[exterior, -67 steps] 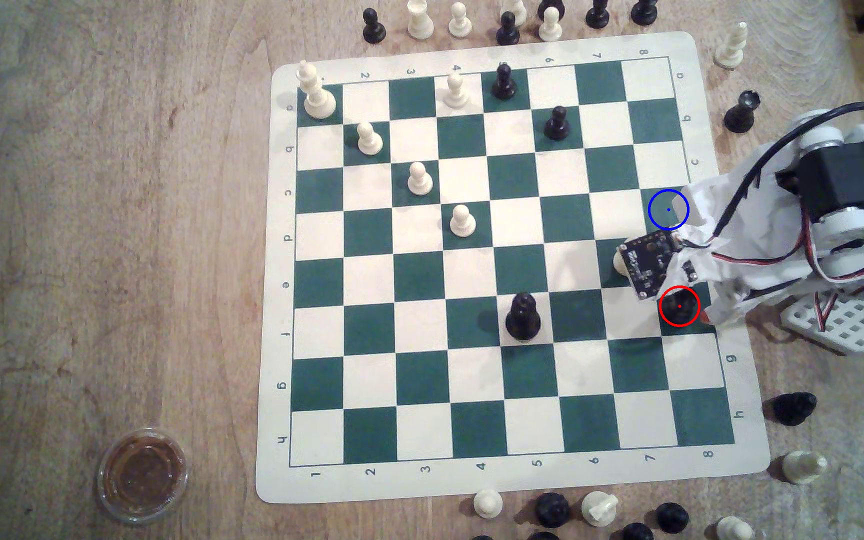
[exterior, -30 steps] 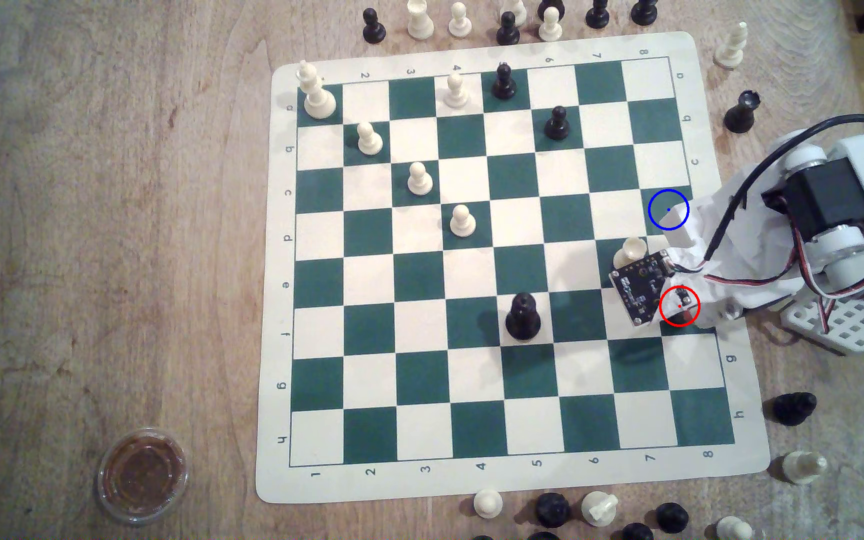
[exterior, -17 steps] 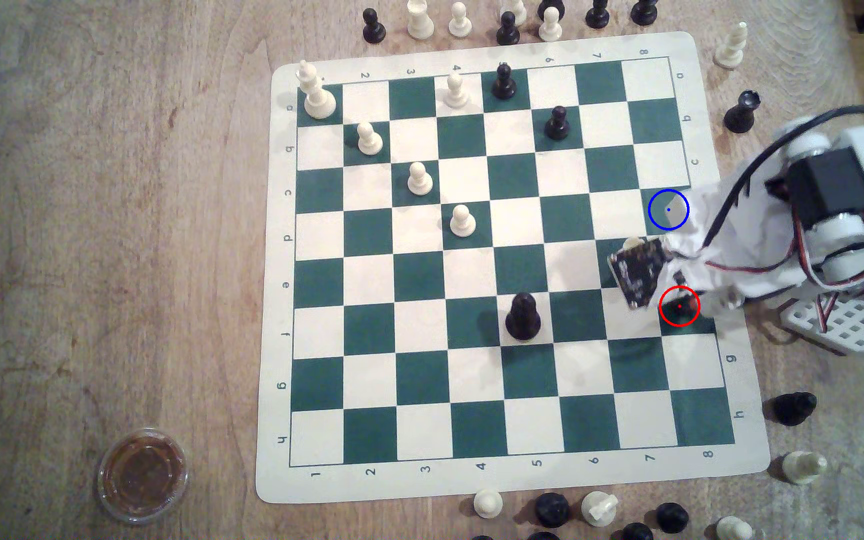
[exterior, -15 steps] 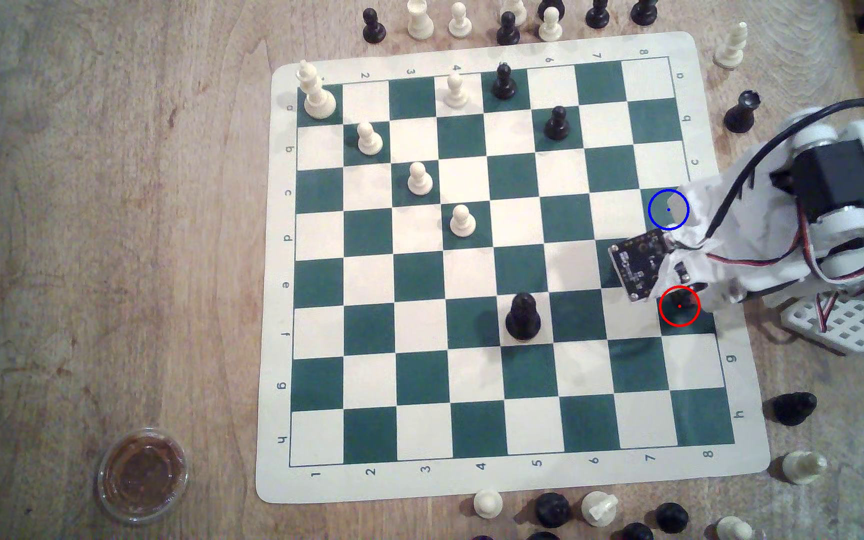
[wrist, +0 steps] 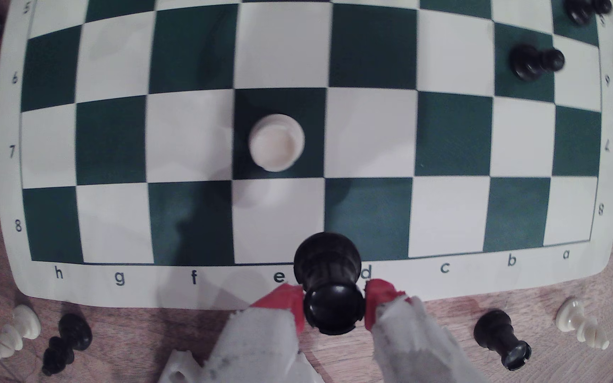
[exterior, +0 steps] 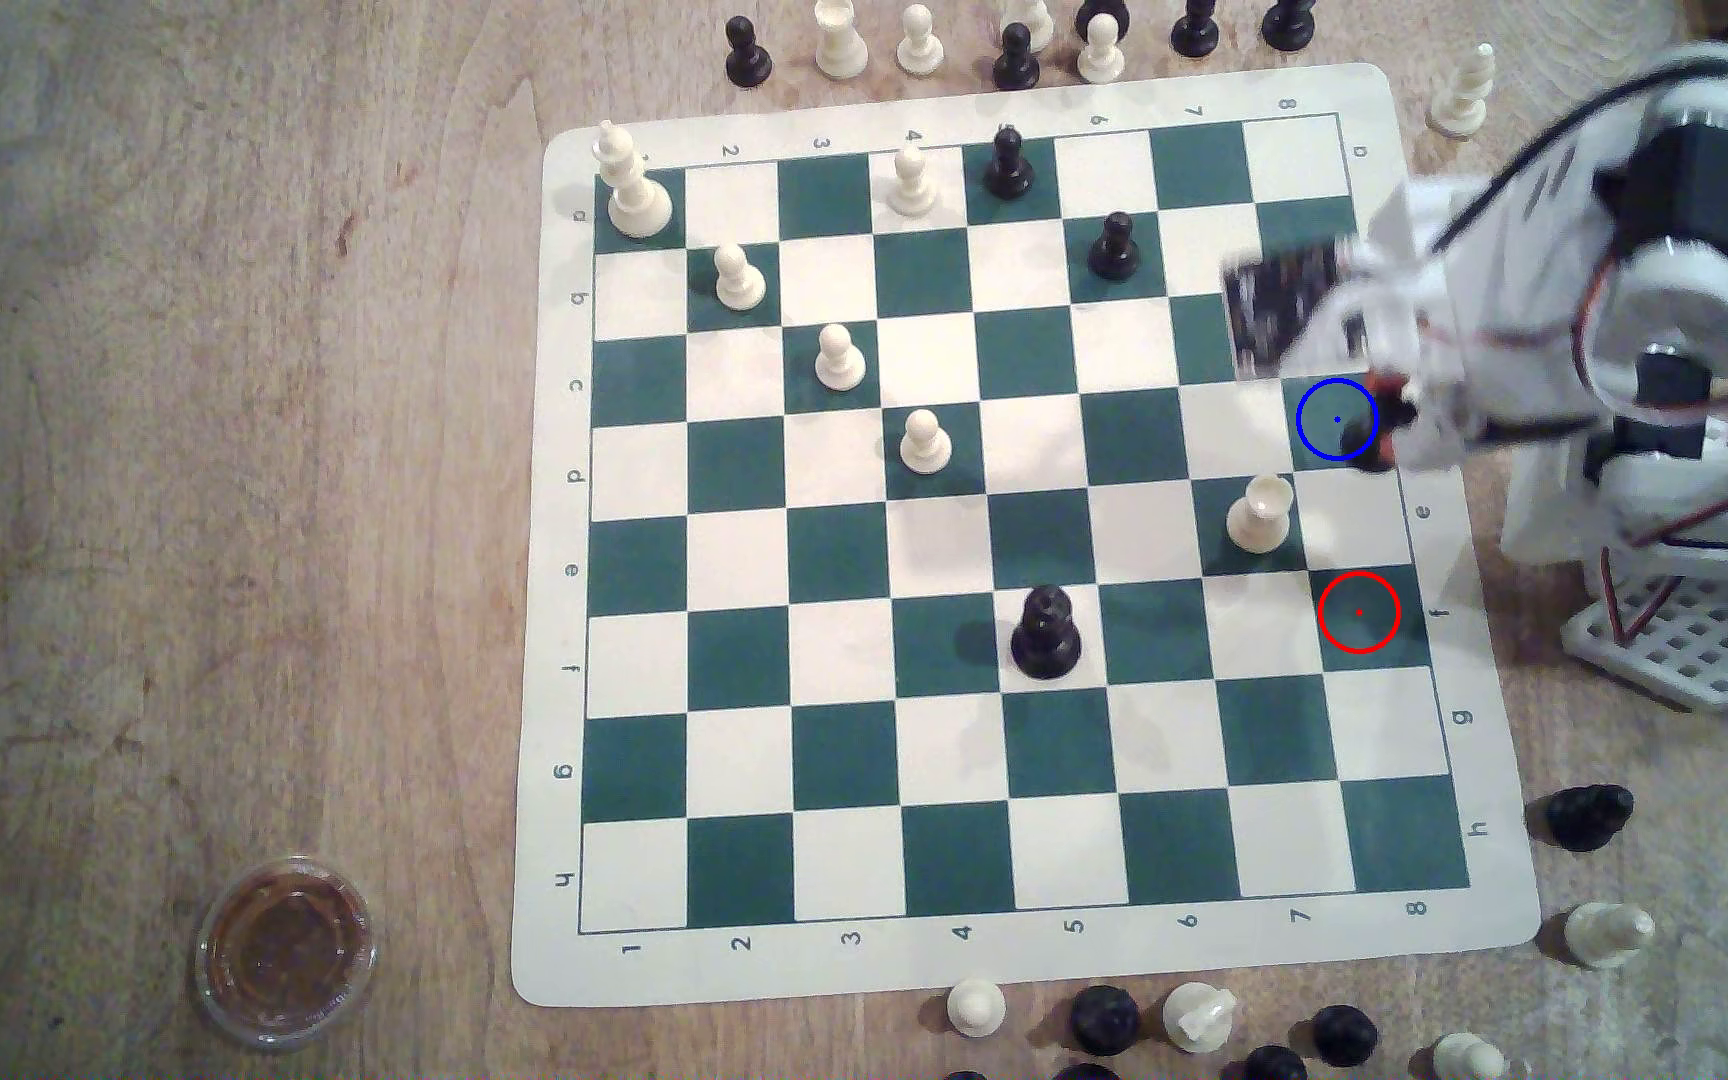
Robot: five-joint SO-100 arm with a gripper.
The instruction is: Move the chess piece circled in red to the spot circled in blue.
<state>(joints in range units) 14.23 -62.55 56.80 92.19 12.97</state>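
The chess piece point(wrist: 329, 291), a small glossy black one, sits between the red-tipped fingers point(wrist: 286, 300) of my gripper point(wrist: 334, 305), which is shut on its head. Its base hangs over the board's rim by the letters e and d. In the exterior view my gripper point(exterior: 1388, 421) is at the right edge of the spot point(exterior: 1325, 415), a dark green square with a blue ring. Part of the spot point(wrist: 371, 213) lies just beyond the piece's base in the wrist view. The red-ringed green square point(exterior: 1359, 613) is bare. Motion blurs the arm.
A cream rook-like piece point(exterior: 1260, 514) stands one square diagonally from the spot. The tall black piece point(exterior: 1046, 633) stands mid-board, with pawns further off. Loose pieces line the board's edges, including a black one point(exterior: 1483, 223). The arm's base point(exterior: 1691, 644) is at the exterior view's right. A brown-filled cup point(exterior: 286, 950) sits at the lower left.
My gripper shut on the black piece at the red-ringed square, lifted it and swung it up the exterior view to the blue ring. The red-ringed square is now bare and the cream rook uncovered.
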